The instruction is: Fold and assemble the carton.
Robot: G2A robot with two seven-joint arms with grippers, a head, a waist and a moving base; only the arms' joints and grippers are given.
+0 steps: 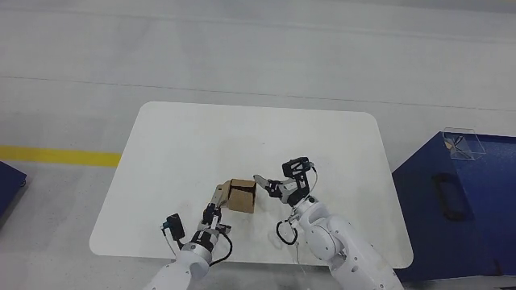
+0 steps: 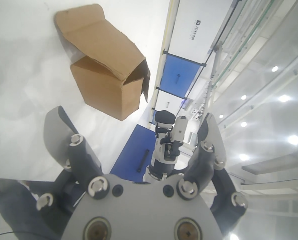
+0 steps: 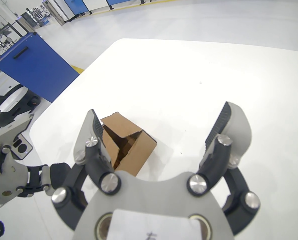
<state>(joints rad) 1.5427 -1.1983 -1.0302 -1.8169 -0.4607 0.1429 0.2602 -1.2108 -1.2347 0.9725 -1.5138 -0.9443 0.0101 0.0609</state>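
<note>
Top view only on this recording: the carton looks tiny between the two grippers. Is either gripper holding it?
Observer: No. The wrist views show the left gripper and the right gripper both open, with the carton lying beyond their fingers, ungripped.
Operator: Is the carton's end closed?
Observer: No. The right wrist view shows one end open, its flaps only partly folded in and the dark inside visible.
</note>
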